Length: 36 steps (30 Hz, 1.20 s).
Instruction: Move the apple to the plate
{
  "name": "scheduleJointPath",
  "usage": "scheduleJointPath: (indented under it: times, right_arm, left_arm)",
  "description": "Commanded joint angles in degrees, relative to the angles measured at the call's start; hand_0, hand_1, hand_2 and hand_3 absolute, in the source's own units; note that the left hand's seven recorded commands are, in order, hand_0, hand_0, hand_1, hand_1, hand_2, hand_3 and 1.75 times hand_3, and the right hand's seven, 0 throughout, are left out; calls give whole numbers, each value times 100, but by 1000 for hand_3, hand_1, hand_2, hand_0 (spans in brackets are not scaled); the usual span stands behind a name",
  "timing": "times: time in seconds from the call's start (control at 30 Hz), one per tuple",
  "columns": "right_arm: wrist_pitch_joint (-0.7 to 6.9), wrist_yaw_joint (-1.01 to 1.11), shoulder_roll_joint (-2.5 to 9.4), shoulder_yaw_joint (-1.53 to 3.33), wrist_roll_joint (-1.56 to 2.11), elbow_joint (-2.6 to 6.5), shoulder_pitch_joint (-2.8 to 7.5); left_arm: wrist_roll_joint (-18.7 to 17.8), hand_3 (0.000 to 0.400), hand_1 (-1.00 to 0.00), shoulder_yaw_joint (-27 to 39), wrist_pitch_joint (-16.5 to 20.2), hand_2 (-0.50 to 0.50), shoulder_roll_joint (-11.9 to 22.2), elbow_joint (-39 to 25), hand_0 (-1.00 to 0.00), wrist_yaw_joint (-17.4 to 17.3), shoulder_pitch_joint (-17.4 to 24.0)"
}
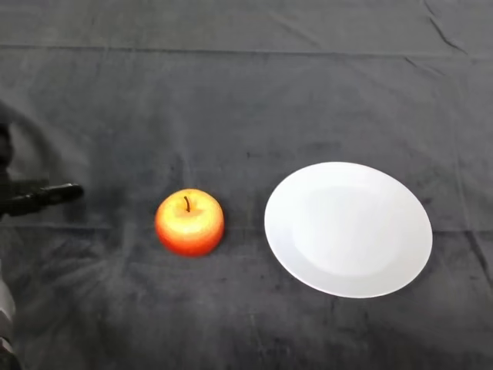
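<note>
A red and yellow apple [189, 222] stands upright on the dark cloth, stem up, a little left of the middle. A white plate [348, 228] lies to its right with a small gap between them, and nothing is on it. My left hand [38, 199] shows at the left edge, well left of the apple. One black finger sticks out straight toward the apple and holds nothing. The rest of the hand is cut off by the frame edge.
The dark cloth [246, 100] covers the whole table, with creases along the far edge. A bit of my silver-grey arm [6, 308] shows at the lower left corner.
</note>
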Motion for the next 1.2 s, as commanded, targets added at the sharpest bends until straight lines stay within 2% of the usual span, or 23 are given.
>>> scheduleJointPath:
  times: [0.03,0.33,0.7,1.0,1.03,1.07,1.1,1.13,1.2]
  right_arm:
    - [-42,11,-136,4,34,-13,-77]
    - [-41,8,-134,5,34,-18,-76]
    - [-40,7,-134,5,34,-19,-75]
    - [-40,7,-135,4,35,-17,-76]
    - [-40,8,-135,4,35,-17,-76]
    - [-40,8,-135,4,35,-17,-76]
    - [-40,8,-135,4,35,-17,-76]
    - [-40,8,-135,4,35,-16,-76]
    - [-40,8,-135,4,35,-16,-77]
  left_arm:
    - [160,0,0,-220,74,0,-66,-194,0,-164,252]
    - [466,0,0,-768,6,0,-197,-231,0,-872,388]
    - [714,0,0,-1345,-293,0,-482,-225,0,-1352,464]
    - [746,0,0,-1677,-469,0,-617,-176,0,-1515,437]
    - [753,122,-306,-1718,-486,18,-629,-166,-271,-1513,440]
    - [762,285,-714,-1761,-501,4,-640,-155,-706,-1504,442]
    - [770,347,-867,-1798,-512,25,-648,-146,-816,-1495,443]
    - [780,400,-969,-1840,-524,-16,-654,-135,-1000,-1484,446]
    - [801,400,-1000,-1916,-547,0,-655,-115,-1000,-1457,460]
